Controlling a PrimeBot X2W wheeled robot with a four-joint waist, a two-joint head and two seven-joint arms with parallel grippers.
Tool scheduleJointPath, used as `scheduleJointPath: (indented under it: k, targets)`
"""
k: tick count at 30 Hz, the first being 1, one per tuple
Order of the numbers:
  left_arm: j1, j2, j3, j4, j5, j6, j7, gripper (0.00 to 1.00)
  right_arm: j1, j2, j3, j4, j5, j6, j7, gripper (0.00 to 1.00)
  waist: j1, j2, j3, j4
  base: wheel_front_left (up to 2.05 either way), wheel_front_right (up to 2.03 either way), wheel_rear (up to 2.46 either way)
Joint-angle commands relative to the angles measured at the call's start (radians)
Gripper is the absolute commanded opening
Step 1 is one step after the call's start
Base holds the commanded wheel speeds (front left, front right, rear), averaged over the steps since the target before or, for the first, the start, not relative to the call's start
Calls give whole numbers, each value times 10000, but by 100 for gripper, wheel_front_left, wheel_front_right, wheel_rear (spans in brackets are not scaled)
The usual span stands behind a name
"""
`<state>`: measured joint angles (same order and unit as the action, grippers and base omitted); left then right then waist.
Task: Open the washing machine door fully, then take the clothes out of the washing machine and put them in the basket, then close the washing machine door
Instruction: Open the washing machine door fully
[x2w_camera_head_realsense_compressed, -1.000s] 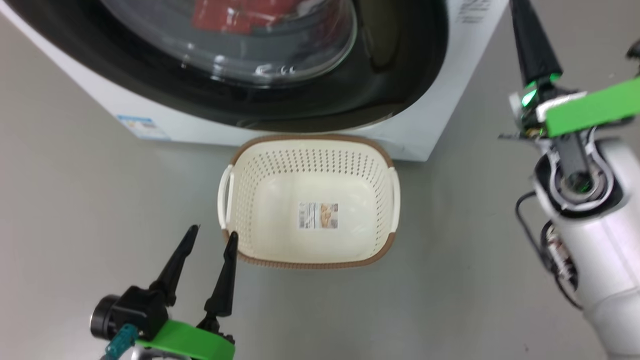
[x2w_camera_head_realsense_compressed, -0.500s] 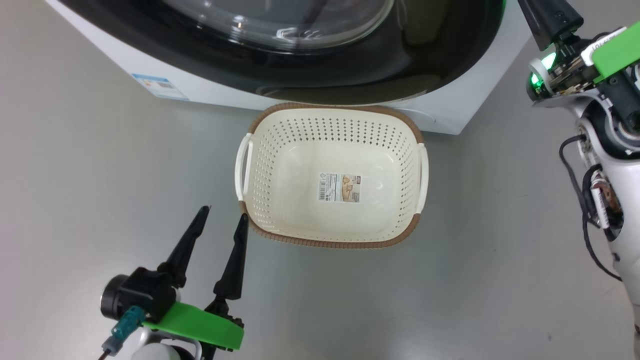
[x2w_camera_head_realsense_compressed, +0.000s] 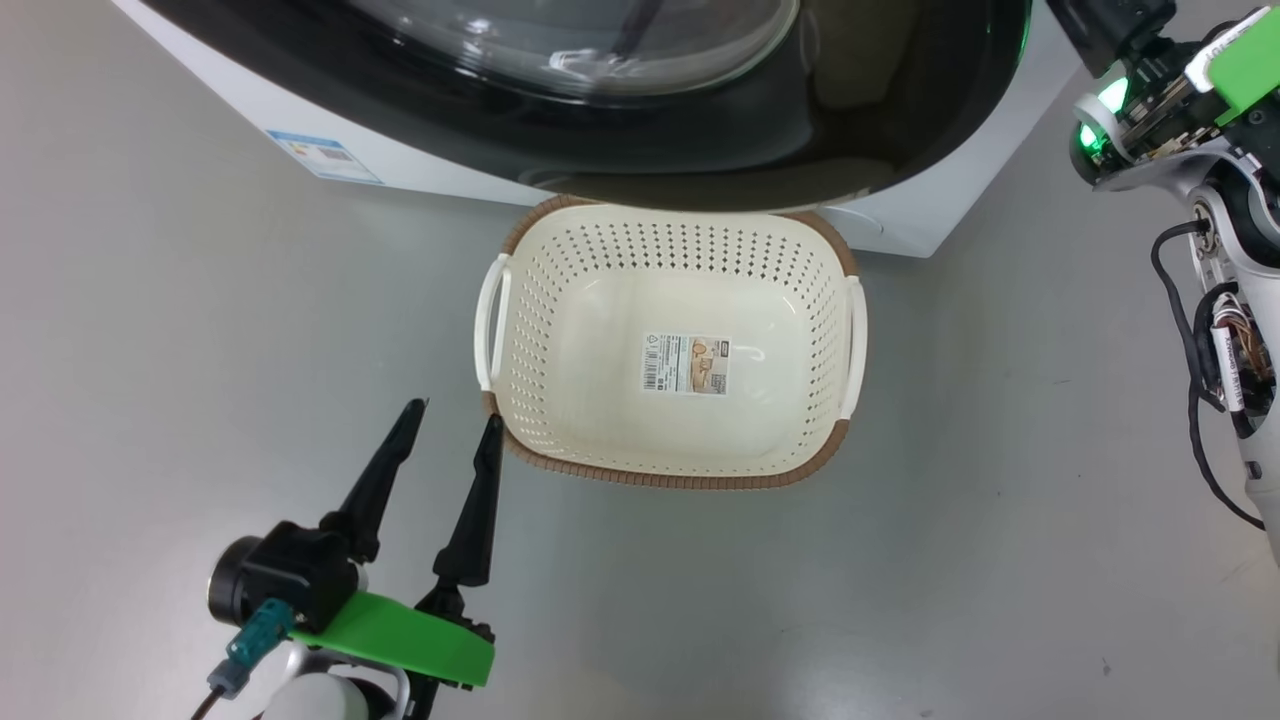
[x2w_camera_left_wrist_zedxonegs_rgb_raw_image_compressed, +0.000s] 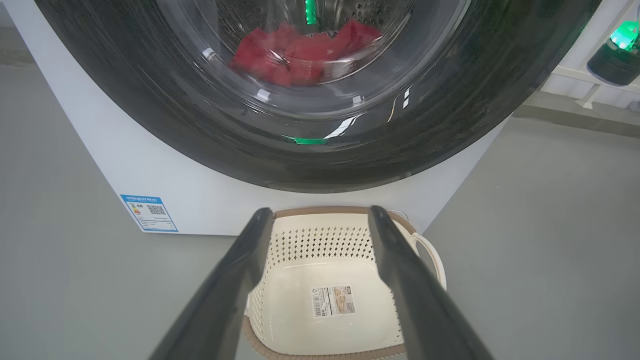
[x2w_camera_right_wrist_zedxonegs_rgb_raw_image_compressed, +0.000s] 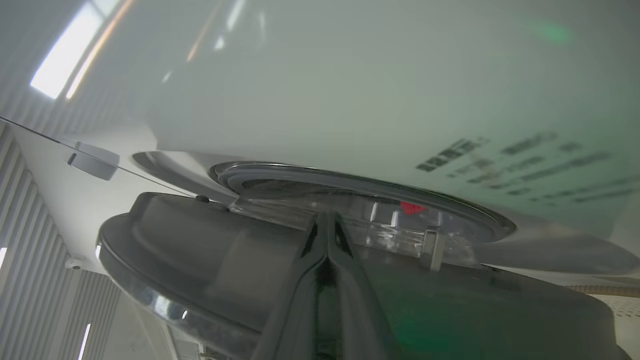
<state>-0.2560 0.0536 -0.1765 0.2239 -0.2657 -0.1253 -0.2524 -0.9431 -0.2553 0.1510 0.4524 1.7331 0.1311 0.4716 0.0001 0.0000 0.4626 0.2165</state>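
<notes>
The washing machine door (x2w_camera_head_realsense_compressed: 760, 150) looks to be coming open. In the head view its black rim now hangs over the far edge of the basket (x2w_camera_head_realsense_compressed: 600, 300), where white showed a moment ago, though the camera moved too. The basket sits on the floor just near the washing machine (x2w_camera_head_realsense_compressed: 910, 225), with nothing in it. The left gripper (x2w_camera_head_realsense_compressed: 457, 412) is by the basket's near left corner, fingers apart, holding nothing. In the left wrist view the red clothes (x2w_camera_left_wrist_zedxonegs_rgb_raw_image_compressed: 300, 55) lie inside the drum, behind the glass. In the right wrist view the right gripper (x2w_camera_right_wrist_zedxonegs_rgb_raw_image_compressed: 327, 220) has its fingers pressed together at the door's edge, and a gap shows between door and machine. The door must swing wider, I think, before clothes come out
</notes>
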Motion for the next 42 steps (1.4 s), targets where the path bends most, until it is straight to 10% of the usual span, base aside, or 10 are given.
scheduleJointPath:
  k: [1,42]
  targets:
    - [-86,196,297,-200,-56,-54,-93,100,7,314,205,-289,-29,-4,315,0,0,0,-26,-31,0,0,0]
    - [747,161,678,-397,202,-54,-93,100,3109,1619,1320,-2638,-962,-4,3008,0,0,0,-1597,-417,0,0,0]
